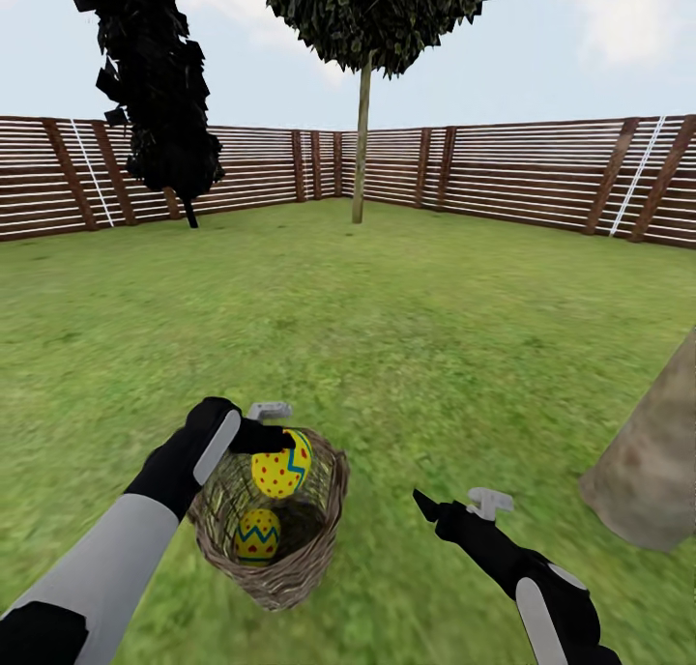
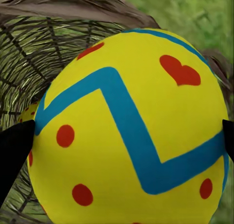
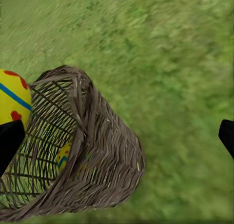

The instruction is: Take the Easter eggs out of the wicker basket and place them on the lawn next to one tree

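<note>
One egg point(image 1: 282, 464) sits clamped in my left pincer point(image 1: 286, 441), my two dark fingertips point(image 2: 14, 151) pressing its flanks, as the left wrist view shows with the blue zigzag and red dots right up against the lens. I hold it at the mouth of the wicker basket point(image 1: 314, 549), at about rim height, so I judge it is lifted but not yet clear of the weave. A second egg point(image 1: 257, 534) lies below it on the basket floor; the third I cannot find in these pictures, so it may be hidden lower in the basket or elsewhere. By my reckoning the job is at its start: no egg lies on the lawn point(image 1: 387, 317) that I can see, and all the carrying to a tree remains. My left arm reaches forward and down from the near left, forearm angled toward the basket, wrist bent over the rim. My right pincer point(image 1: 452, 504) hangs spread apart and empty above the grass just right of the basket, fingers pointing forward and left toward it. Further out, the thick pale trunk point(image 1: 652, 472) stands near on my right, the handiest spot to drop eggs. Well beyond, a thin-trunked tree point(image 1: 362, 133) and a dark bushy tree point(image 1: 159, 95) stand by the wooden fence point(image 1: 541, 167).
</note>
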### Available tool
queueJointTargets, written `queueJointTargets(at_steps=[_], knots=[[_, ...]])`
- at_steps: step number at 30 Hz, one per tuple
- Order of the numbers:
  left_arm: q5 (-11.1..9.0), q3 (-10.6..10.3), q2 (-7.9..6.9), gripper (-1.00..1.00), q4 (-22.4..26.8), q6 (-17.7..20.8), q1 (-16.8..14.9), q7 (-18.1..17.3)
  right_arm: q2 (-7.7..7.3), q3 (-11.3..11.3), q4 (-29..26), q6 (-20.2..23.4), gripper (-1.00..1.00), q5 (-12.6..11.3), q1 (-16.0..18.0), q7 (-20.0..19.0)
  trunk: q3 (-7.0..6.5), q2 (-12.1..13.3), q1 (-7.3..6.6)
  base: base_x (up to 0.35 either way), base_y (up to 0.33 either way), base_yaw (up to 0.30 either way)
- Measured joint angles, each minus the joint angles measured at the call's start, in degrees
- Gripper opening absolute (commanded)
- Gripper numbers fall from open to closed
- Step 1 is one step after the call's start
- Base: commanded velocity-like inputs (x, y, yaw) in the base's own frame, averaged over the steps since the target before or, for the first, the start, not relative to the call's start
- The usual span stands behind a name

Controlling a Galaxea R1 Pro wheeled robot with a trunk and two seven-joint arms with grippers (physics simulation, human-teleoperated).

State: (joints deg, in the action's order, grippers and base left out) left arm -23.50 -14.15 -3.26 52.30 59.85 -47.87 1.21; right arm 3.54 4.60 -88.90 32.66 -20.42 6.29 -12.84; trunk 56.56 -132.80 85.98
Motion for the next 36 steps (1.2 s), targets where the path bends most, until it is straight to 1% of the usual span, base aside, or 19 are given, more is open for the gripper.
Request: queueJointTargets(at_steps=[5,8,13,16,20,23,29,36], knots=[[-0.01,0.07,-0.04,-1.0,0.78,0.0,0.0,0.03,0.0,-0.01,0.0,0.0,1.0,-0.01,0.0,-0.01,-0.9,2.01,-1.07,-0.186,0.0,0.0],[0.09,0.06,-0.09,-1.0,3.86,0.0,0.13,0.87,0.0,-0.01,0.0,-0.04,1.0,0.03,0.0,-0.05,-1.44,3.21,-1.75,-0.061,0.0,0.0],[0.41,0.07,-0.11,-1.0,10.61,0.0,0.31,3.89,0.0,0.01,0.0,0.15,1.0,-0.02,0.0,-0.08,-2.34,5.21,-2.86,-0.012,0.0,0.0],[0.44,0.06,-0.11,-1.0,13.65,0.01,0.69,4.8,0.0,0.05,0.0,0.27,1.0,-0.14,0.0,-0.08,-2.87,6.42,-3.52,-0.002,0.0,0.0],[0.41,0.01,-0.11,-1.0,19.45,0.0,2.96,5.26,0.0,0.08,0.0,0.34,1.0,-0.31,0.0,-0.08,-3.59,8.02,-4.4,0.0,0.0,-0.008],[0.47,-0.07,-0.11,-1.0,22.14,-0.01,3.62,5.45,0.0,0.07,-0.01,0.35,1.0,-0.28,-0.01,-0.08,-4.21,9.22,-5.06,0.0,0.0,-0.12],[0.53,-0.25,-0.11,-1.0,24.36,-0.01,3.91,5.59,0.0,0.08,0.0,0.42,1.0,-0.13,-0.01,-0.08,-5.65,11.63,-6.37,0.0,0.0,-0.197],[0.54,-0.39,0.0,-1.0,24.87,-0.01,4.97,5.66,0.0,0.08,0.07,0.44,1.0,-0.17,-0.01,-0.08,-7.37,14.44,-7.91,0.0,0.0,-0.212]])
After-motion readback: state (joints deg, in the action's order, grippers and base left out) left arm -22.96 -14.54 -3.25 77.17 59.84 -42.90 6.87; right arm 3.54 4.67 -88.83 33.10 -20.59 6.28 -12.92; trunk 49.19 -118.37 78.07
